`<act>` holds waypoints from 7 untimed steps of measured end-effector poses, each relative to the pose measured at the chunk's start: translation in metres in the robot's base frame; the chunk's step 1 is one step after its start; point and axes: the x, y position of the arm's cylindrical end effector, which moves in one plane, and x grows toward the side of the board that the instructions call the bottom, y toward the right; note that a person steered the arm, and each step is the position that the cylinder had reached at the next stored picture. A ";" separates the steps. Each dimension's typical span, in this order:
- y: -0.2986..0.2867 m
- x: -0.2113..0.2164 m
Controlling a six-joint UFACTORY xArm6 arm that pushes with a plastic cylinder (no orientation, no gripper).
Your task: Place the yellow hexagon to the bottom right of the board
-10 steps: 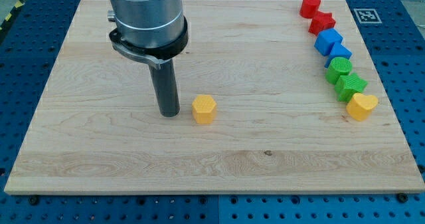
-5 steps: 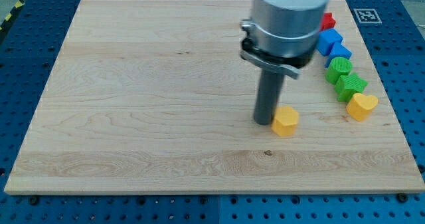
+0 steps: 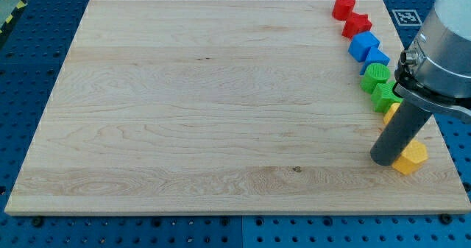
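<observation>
The yellow hexagon lies on the wooden board near the view's bottom right corner. My tip stands on the board right against the hexagon's left side. The rod rises up and to the right into the grey arm body, which hides part of the blocks behind it.
A column of blocks runs down the board's right side: a red cylinder, a red star-like block, two blue blocks, two green blocks, and a sliver of another yellow block behind the rod. An ArUco tag sits at the top right.
My tip has swept from the board's middle left to the bottom right, pushing the yellow hexagon ahead of it to the right and slightly down.
</observation>
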 end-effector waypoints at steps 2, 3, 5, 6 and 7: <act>-0.001 0.000; 0.004 0.000; 0.010 0.000; 0.002 0.000; -0.065 0.001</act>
